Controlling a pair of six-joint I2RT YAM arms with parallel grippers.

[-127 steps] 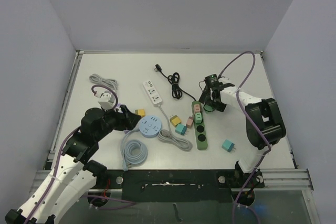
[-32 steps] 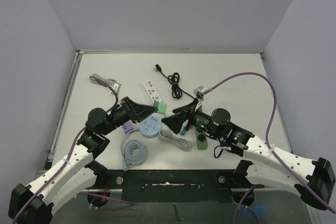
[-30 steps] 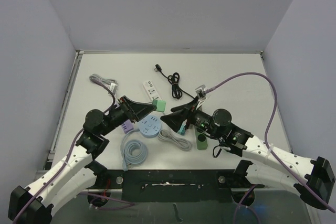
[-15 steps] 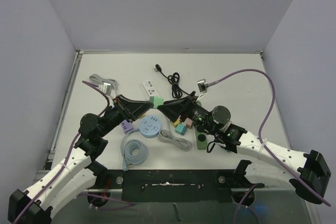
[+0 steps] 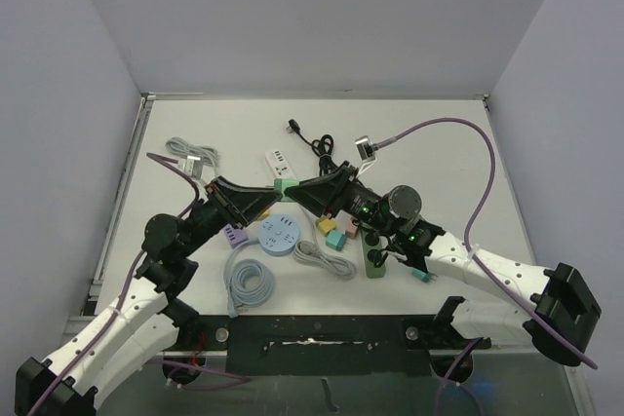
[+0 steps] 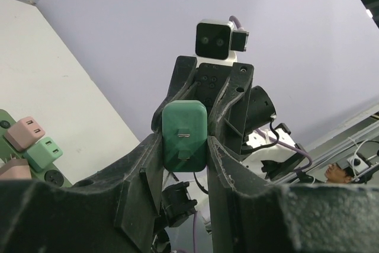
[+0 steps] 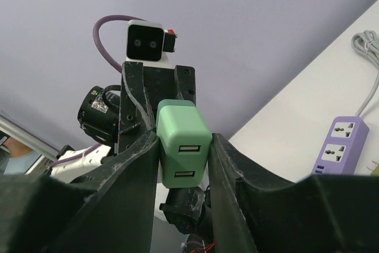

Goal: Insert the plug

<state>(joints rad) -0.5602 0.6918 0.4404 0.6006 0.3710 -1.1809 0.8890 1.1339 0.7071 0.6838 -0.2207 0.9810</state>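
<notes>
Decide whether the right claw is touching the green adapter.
Touching. The right wrist view shows the adapter squeezed between both fingers of the right claw, no gap either side.

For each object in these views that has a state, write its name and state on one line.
green adapter: held in mid-air between both grippers
left gripper: shut on the green adapter
right gripper: shut on the green adapter
purple power strip: visible sockets empty
round blue power strip: lying flat, nothing plugged in
black cable: coiled, unplugged
</notes>
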